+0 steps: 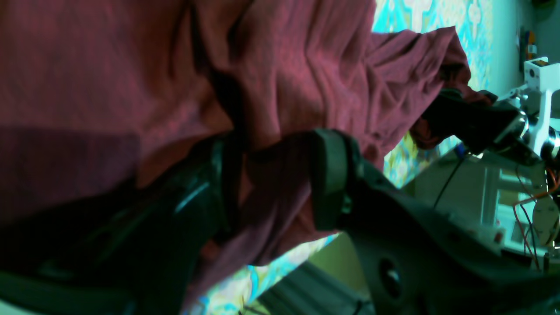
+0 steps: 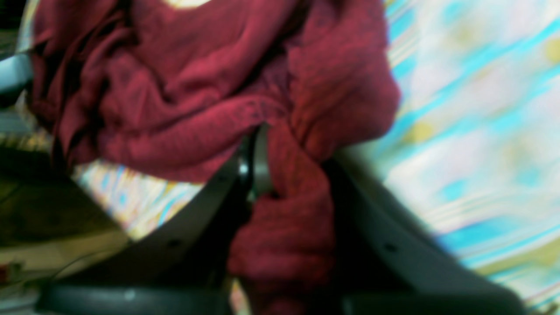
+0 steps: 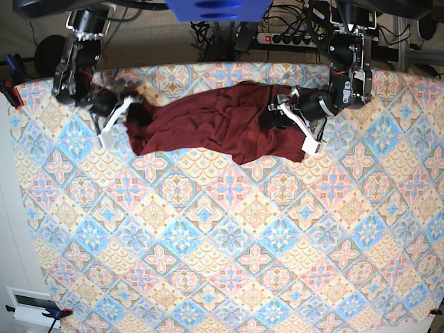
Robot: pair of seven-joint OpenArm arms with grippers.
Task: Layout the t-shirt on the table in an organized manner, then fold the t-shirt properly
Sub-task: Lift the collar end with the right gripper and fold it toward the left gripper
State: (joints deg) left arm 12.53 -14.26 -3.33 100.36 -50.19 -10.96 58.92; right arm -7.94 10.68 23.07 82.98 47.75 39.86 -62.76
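The dark maroon t-shirt (image 3: 208, 121) lies bunched and stretched sideways across the far part of the patterned table (image 3: 229, 243). My right gripper (image 3: 135, 114) is at its left end. In the right wrist view, that gripper (image 2: 297, 183) is shut on a thick wad of the t-shirt (image 2: 175, 87). My left gripper (image 3: 270, 114) sits at the cloth's right part. In the left wrist view, this gripper (image 1: 275, 183) stands open, with a loose fold of the t-shirt (image 1: 306, 65) lying between its wide-set fingers (image 1: 328, 175). The right gripper (image 1: 442, 113) shows beyond, with cloth at its tip.
A power strip (image 3: 291, 36) and cables lie behind the table's far edge, between the two arm bases. A clamp (image 3: 10, 87) holds the tablecloth at the far left corner. The patterned tablecloth stretches out in front of the t-shirt.
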